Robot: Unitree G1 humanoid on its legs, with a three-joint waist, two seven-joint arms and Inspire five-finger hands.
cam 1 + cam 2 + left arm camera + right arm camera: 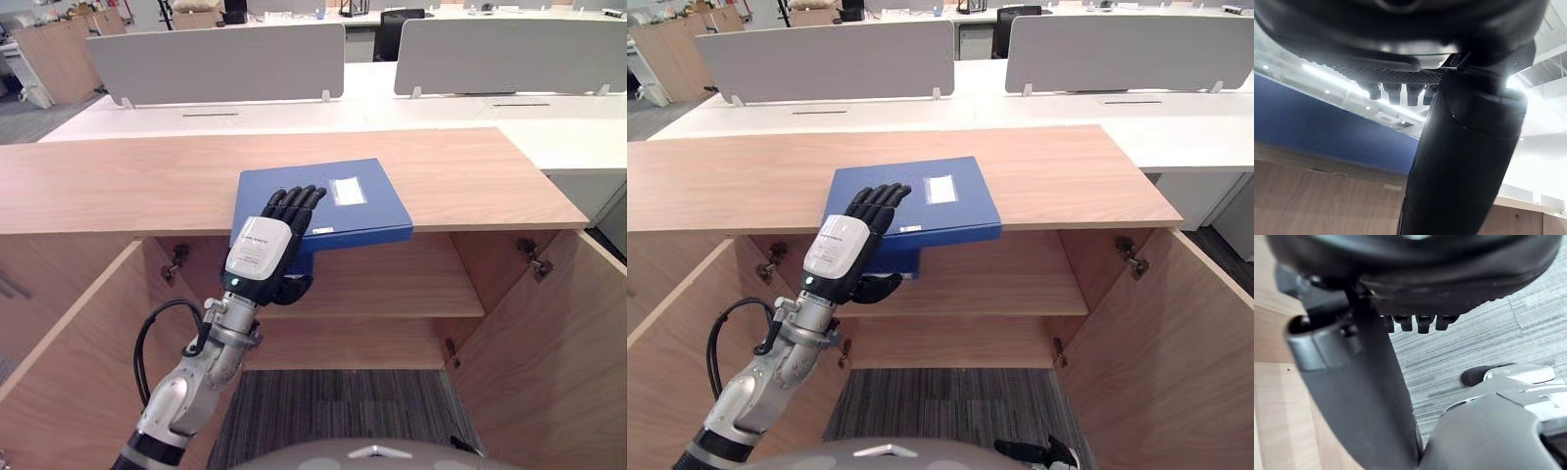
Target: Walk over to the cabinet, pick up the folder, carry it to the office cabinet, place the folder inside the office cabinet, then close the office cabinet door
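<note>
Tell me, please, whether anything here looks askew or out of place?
The blue folder lies slightly turned on the wooden cabinet top, its near edge overhanging the front above the open compartment. That fits the moment: the left hand is open around the overhanging part, fingers on top, thumb beneath. Nothing looks spilled or damaged.

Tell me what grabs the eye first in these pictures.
A blue folder lies on the wooden cabinet top, jutting over its front edge. The left hand is open around it there, fingers flat on the cover and thumb underneath. Below, the cabinet doors stand open on both sides, showing a shelf inside.
</note>
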